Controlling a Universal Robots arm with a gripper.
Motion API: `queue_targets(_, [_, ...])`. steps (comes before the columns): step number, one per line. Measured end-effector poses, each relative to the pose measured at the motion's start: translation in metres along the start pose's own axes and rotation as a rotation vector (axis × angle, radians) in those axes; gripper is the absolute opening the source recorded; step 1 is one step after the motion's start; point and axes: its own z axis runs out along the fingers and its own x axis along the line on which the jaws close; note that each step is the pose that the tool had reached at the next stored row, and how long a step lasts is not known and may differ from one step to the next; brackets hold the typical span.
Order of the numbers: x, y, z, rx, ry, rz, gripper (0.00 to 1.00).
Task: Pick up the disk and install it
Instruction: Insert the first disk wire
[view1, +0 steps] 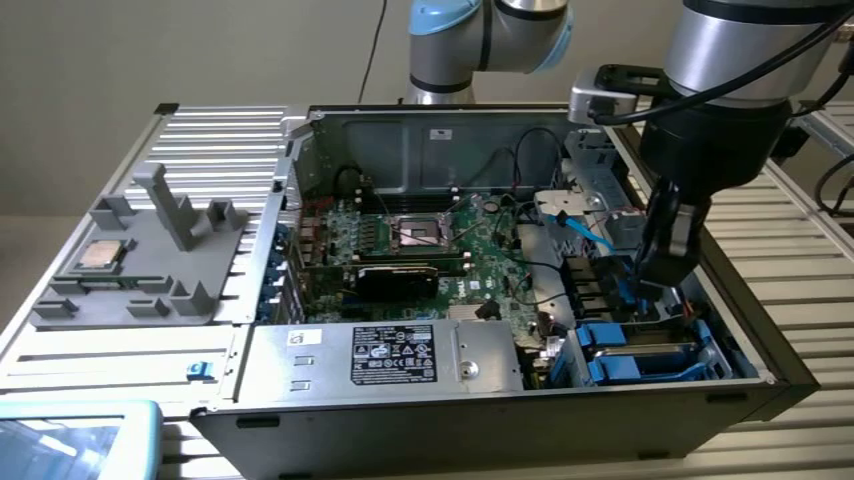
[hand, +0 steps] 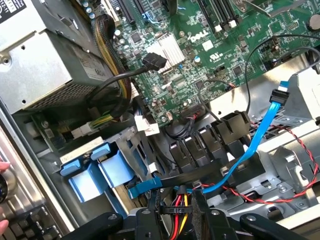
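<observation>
Disk (view1: 643, 352): sits low in the drive cage (hand: 131, 147) at the front corner of the open computer case (view1: 467, 430), toward the exterior view's right. I identify it by its blue carrier. The label does not show, so how fully it is seated cannot be told. The wrist view shows 2 pale blue carrier panels (hand: 95, 175) side by side in that cage, edge-on, as a slide-in bay would hold them. Gripper (view1: 662, 276) hangs just above and behind the cage, fingers pointing down into the case. Its jaws are roughly half spread and appear to grip the red-yellow-black wire bundle (hand: 177, 200) that shows between them. A blue data cable (hand: 250, 150) loops loose across the bay area, its plug free in the air. Beside the cage, toward the exterior view's left, lies the large silver power supply box (view1: 387, 355), and the motherboard (view1: 441, 250) is beyond it. Outside the case, a grey parts tray (view1: 134, 290) carries 1 square CPU chip (view1: 100, 256).
</observation>
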Motion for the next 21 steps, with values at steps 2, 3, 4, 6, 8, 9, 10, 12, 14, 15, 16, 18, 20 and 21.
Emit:
queue_targets(2, [-0.0003, 0.0001, 0.0003, -0.0001, 0.0002, 0.002, 0.36])
queue_targets(3, [-0.0003, 0.0001, 0.0003, -0.0001, 0.0003, 0.002, 0.36])
queue_targets(4, [-0.0003, 0.0001, 0.0003, -0.0001, 0.0003, 0.002, 0.36])
queue_targets(6, [-0.0003, 0.0002, 0.0003, -0.0001, 0.0003, 0.002, 0.36])
queue_targets(8, [-0.0003, 0.0002, 0.0003, -0.0001, 0.0003, 0.002, 0.36])
queue_targets(9, [-0.0003, 0.0002, 0.0003, -0.0001, 0.0003, 0.002, 0.36])
queue_targets(10, [-0.0003, 0.0002, 0.0003, -0.0001, 0.0003, 0.002, 0.36])
queue_targets(12, [-0.0003, 0.0002, 0.0003, -0.0001, 0.0003, 0.002, 0.36])
queue_targets(14, [-0.0003, 0.0002, 0.0003, -0.0001, 0.0003, 0.002, 0.36])
queue_targets(15, [-0.0003, 0.0002, 0.0003, -0.0001, 0.0002, 0.002, 0.36])
queue_targets(16, [-0.0004, 0.0001, -0.0002, 0.0004, 0.0002, 0.002, 0.38])
queue_targets(18, [-0.0006, 0.0002, -0.0011, 0.0023, -0.0011, 0.002, 0.44])
queue_targets(20, [-0.0009, 0.0002, -0.0029, 0.0058, -0.0028, 0.003, 0.51])
queue_targets(21, [-0.0012, 0.0002, -0.0047, 0.01, -0.0053, 0.003, 0.51])
